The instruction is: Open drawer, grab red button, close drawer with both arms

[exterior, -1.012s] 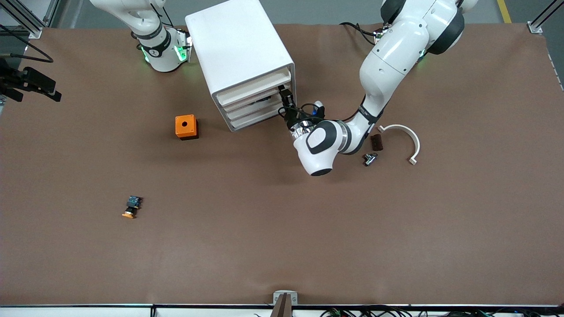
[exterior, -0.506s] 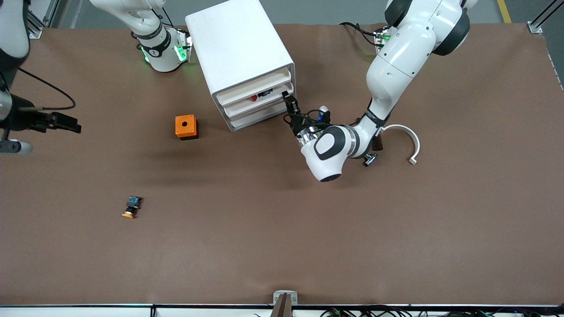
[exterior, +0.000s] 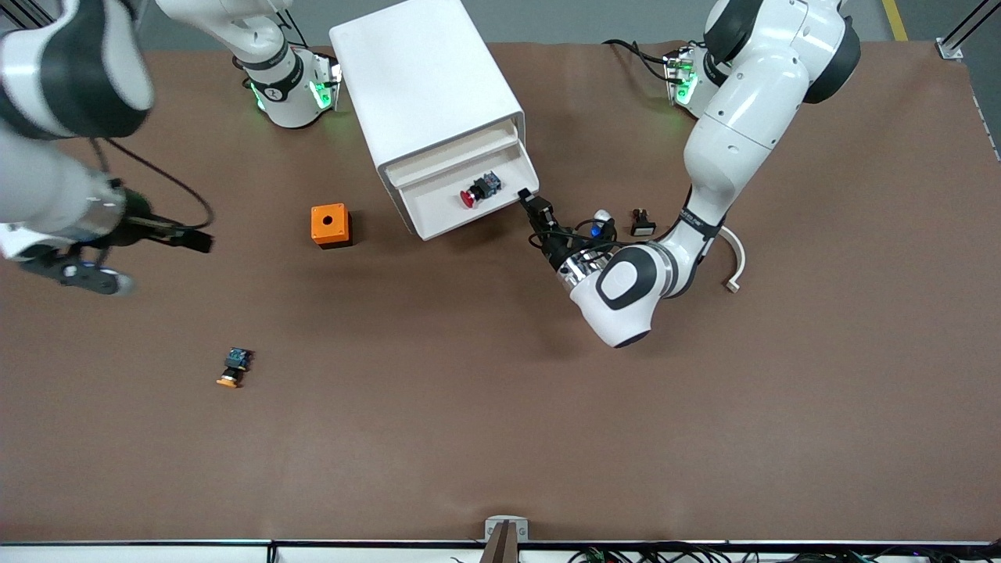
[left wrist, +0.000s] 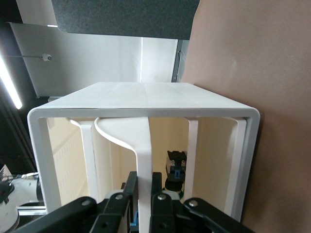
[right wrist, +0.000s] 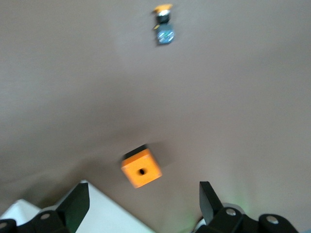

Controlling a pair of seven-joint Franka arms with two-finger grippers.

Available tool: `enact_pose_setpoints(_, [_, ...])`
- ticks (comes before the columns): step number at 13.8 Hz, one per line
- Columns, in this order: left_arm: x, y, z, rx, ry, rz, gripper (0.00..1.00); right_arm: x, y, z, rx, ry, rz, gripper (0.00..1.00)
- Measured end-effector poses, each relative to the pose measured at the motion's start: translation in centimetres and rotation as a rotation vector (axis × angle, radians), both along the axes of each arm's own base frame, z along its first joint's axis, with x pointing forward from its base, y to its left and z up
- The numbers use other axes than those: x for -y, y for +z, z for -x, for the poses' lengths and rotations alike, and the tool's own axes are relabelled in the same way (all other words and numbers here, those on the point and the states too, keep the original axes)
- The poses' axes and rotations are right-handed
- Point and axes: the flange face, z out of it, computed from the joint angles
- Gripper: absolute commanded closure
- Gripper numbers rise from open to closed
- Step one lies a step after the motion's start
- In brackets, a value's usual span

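The white drawer cabinet stands near the robots' bases. Its middle drawer is pulled out. The red-capped button lies in that drawer and also shows in the left wrist view. My left gripper is shut on the drawer's white handle, with its fingers clamped on either side. My right gripper is open and empty, up in the air over the table at the right arm's end. In the right wrist view its fingers stand wide apart.
An orange box with a hole sits beside the cabinet and shows in the right wrist view. An orange-capped part lies nearer the front camera. A small black part and a white curved piece lie by the left arm.
My left gripper has pulled the middle drawer out toward the front camera, uncovering the red-capped button. My right arm has swung in over the table toward the cabinet.
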Motion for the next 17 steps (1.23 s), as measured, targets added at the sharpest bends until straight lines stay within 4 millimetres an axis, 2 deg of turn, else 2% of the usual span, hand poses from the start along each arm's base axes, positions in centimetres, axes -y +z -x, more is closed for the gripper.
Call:
enact_pose_setpoints(2, [-1.1, 0.3, -1.3, 0.012, 0.028, 0.003, 0.88, -8.2, -0.3, 1.8, 0.038, -0.136, 0.009, 0.00])
enact_pose_setpoints(4, [-2.6, 0.7, -2.8, 0.024, 0.060, 0.008, 0.82, -14.4, -0.8, 3.7, 0.086, -0.242, 0.014, 0.00])
enact_pose_setpoints(5, [-3.2, 0.9, -3.3, 0.028, 0.072, 0.009, 0.66, -17.0, -1.3, 4.7, 0.112, -0.292, 0.009, 0.00])
enact_pose_setpoints(6, [-3.7, 0.9, -3.7, 0.030, 0.082, 0.009, 0.37, -19.6, -2.1, 5.7, 0.139, -0.343, -0.001, 0.00])
enact_pose_setpoints(7, [-4.2, 1.0, -4.1, 0.034, 0.091, 0.013, 0.00, -22.2, -3.2, 6.9, 0.159, -0.388, -0.012, 0.00])
enact_pose_setpoints(9, [-4.7, 1.5, -5.0, 0.077, 0.097, 0.062, 0.00, -26.8, -6.5, 9.3, 0.181, -0.467, -0.021, 0.00])
enact_pose_setpoints(11, [-4.6, 2.7, -6.0, 0.144, 0.095, 0.126, 0.00, -30.3, -9.8, 10.8, 0.186, -0.514, -0.015, 0.00])
enact_pose_setpoints(14, [-5.2, 4.7, -7.9, 0.269, 0.092, 0.254, 0.00, -33.1, -13.3, 12.0, 0.182, -0.562, 0.006, 0.00])
enact_pose_setpoints(17, [-7.9, 6.8, -10.6, 0.504, 0.076, 0.504, 0.00, -34.7, -15.6, 13.0, 0.177, -0.589, 0.026, 0.00])
